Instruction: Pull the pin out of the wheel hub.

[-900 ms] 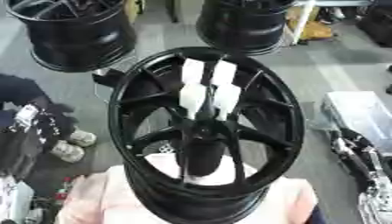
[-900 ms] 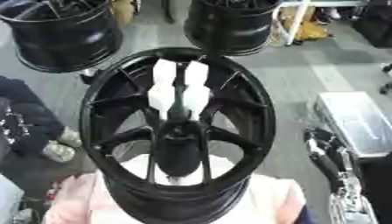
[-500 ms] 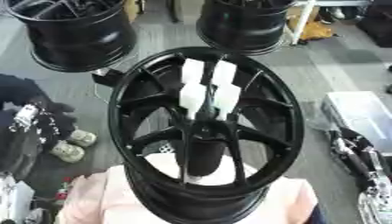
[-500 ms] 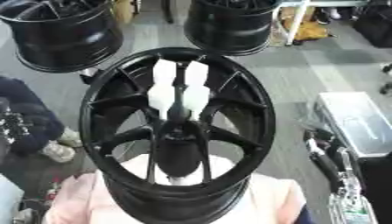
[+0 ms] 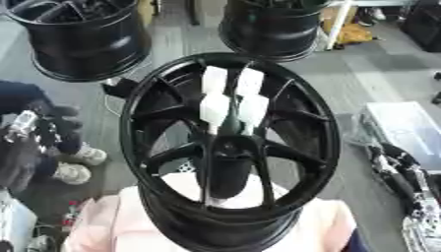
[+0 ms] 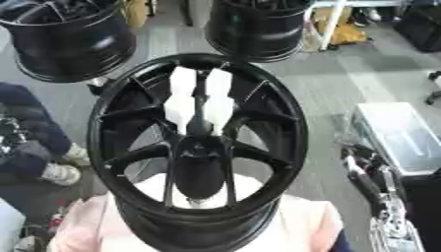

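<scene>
A black multi-spoke wheel hub (image 5: 226, 147) stands tilted in the middle, its lower rim on a pink-covered surface (image 5: 103, 221). In front of the upper spokes show white blocks (image 5: 231, 101). The dark centre of the hub (image 6: 200, 147) shows no pin that I can make out. My left hand (image 5: 27, 129), black with silver parts, sits at the left edge, away from the wheel. At the lower right my right hand (image 6: 372, 173) hangs low, also apart from the wheel. Neither hand touches anything.
Two more black wheels stand on the grey floor behind, one at the far left (image 5: 82, 39) and one at the far middle (image 5: 275, 27). A silver case (image 6: 398, 135) lies at the right. A person's legs and shoes (image 5: 79, 162) are at the left.
</scene>
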Available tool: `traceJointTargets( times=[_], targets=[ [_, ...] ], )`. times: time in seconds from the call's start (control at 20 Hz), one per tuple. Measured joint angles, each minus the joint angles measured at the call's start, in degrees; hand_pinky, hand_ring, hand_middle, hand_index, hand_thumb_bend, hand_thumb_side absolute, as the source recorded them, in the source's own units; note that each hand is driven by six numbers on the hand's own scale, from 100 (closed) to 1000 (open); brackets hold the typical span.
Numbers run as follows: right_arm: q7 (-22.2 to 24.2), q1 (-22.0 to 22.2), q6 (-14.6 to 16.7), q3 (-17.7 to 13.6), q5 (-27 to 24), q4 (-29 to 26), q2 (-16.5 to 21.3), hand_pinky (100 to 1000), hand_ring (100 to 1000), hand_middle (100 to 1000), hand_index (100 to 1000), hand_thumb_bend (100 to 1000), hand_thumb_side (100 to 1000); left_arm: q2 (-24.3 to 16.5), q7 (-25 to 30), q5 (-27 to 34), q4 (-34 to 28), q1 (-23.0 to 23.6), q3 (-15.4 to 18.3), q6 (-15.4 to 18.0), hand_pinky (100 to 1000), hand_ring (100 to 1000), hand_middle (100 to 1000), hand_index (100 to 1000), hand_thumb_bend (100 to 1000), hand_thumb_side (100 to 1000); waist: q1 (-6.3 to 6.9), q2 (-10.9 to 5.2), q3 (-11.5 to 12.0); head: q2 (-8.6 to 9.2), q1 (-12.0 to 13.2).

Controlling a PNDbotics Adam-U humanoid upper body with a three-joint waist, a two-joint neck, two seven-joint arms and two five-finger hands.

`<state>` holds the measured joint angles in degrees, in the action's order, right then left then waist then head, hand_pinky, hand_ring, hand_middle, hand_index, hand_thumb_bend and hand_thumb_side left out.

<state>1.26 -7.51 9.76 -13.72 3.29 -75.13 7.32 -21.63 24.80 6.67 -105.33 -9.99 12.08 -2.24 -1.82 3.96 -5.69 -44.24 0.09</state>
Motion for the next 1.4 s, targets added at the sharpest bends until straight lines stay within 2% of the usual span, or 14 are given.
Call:
traceJointTargets(
  times=[0.05, 0.1, 0.15, 0.3, 0.35, 0.4, 0.45, 0.55, 0.7, 0.75, 0.9, 1.1, 1.4],
  targets=[
    [0.0, 0.0, 0.0, 0.0, 0.0, 0.0, 0.0, 729, 707, 761, 821, 259, 451, -4.3, -0.6, 0.9, 0.3, -2.0, -0.7, 2.9, 752, 745, 754, 770, 100, 618, 0.14, -0.01, -0.2, 0.0, 0.0],
    [0.1, 0.0, 0.0, 0.0, 0.0, 0.0, 0.0, 729, 707, 761, 821, 259, 451, -8.4, -1.2, 1.3, 0.8, -4.0, -1.6, 5.7, 752, 745, 754, 770, 100, 618, 0.26, -0.01, -0.4, 0.0, 0.0],
    [0.1, 0.0, -0.1, 0.0, 0.1, 0.0, 0.0, 729, 707, 761, 821, 259, 451, -12.3, -1.6, 1.4, 1.7, -5.9, -2.6, 8.7, 763, 753, 764, 789, 100, 540, 0.43, -0.03, -0.6, 0.0, 0.0],
    [0.3, 0.0, -0.2, 0.4, 0.3, 0.0, 0.2, 729, 707, 761, 821, 259, 451, -23.1, -2.1, 0.5, 5.8, -11.9, -7.3, 17.4, 773, 761, 774, 806, 126, 497, 0.92, -0.11, -1.5, 0.0, 0.3],
    [0.4, 0.0, -0.1, 0.4, 0.4, 0.0, 0.3, 729, 707, 761, 821, 258, 451, -26.0, -1.9, -0.4, 7.5, -14.1, -9.2, 20.0, 781, 763, 777, 820, 175, 460, 1.04, -0.2, -1.8, 0.0, 0.4],
    [0.5, 0.0, -0.1, 0.6, 0.5, 0.0, 0.5, 729, 707, 761, 821, 258, 451, -28.4, -1.4, -1.6, 9.1, -16.3, -11.4, 22.6, 781, 763, 777, 820, 175, 460, 1.24, -0.35, -2.1, 0.0, 0.5],
    [0.7, 0.0, -0.1, 0.7, 0.5, 0.0, 0.6, 729, 707, 761, 821, 258, 451, -30.4, -0.9, -3.0, 10.7, -18.6, -13.6, 25.0, 784, 762, 779, 832, 215, 429, 1.44, -0.43, -2.5, 0.0, 0.7],
    [0.9, 0.0, -0.2, 1.0, 0.6, 0.0, 0.7, 729, 707, 761, 821, 259, 451, -32.4, 0.8, -6.0, 13.9, -23.7, -18.6, 29.4, 785, 765, 781, 836, 230, 401, 1.92, -0.47, -3.2, 0.0, 1.1],
    [1.2, 0.0, -0.2, 1.1, 0.7, 0.0, 1.1, 729, 706, 761, 821, 259, 451, -31.6, 4.5, -10.4, 19.1, -31.4, -25.8, 34.6, 789, 767, 783, 844, 259, 412, 2.31, -0.64, -3.7, 0.0, 1.1],
    [1.2, 0.0, -0.2, 1.1, 0.7, 0.0, 1.1, 729, 706, 761, 821, 259, 451, -30.5, 5.7, -11.8, 20.9, -33.7, -27.8, 35.8, 791, 769, 787, 853, 281, 444, 2.33, -0.76, -3.7, 0.0, 1.1],
    [1.2, 0.0, -0.2, 1.1, 0.9, 0.0, 1.1, 729, 706, 761, 821, 258, 451, -25.8, 6.3, -15.9, 26.2, -39.1, -32.4, 35.3, 791, 769, 788, 858, 287, 453, 2.39, -0.97, -3.8, 0.0, 1.1],
    [1.3, 0.0, -0.2, 1.3, 1.0, 0.0, 1.1, 729, 706, 761, 821, 258, 451, -18.6, 7.5, -20.8, 33.4, -43.8, -34.5, 34.0, 785, 764, 784, 857, 291, 462, 2.37, -1.06, -3.9, 0.0, 1.1],
    [1.5, 0.0, -0.4, 1.4, 1.0, 0.0, 1.1, 729, 706, 761, 821, 258, 451, -10.8, 7.6, -27.6, 41.1, -46.2, -34.4, 33.9, 781, 745, 776, 851, 305, 456, 2.25, -1.07, -4.6, 0.0, 1.8]
  ],
)
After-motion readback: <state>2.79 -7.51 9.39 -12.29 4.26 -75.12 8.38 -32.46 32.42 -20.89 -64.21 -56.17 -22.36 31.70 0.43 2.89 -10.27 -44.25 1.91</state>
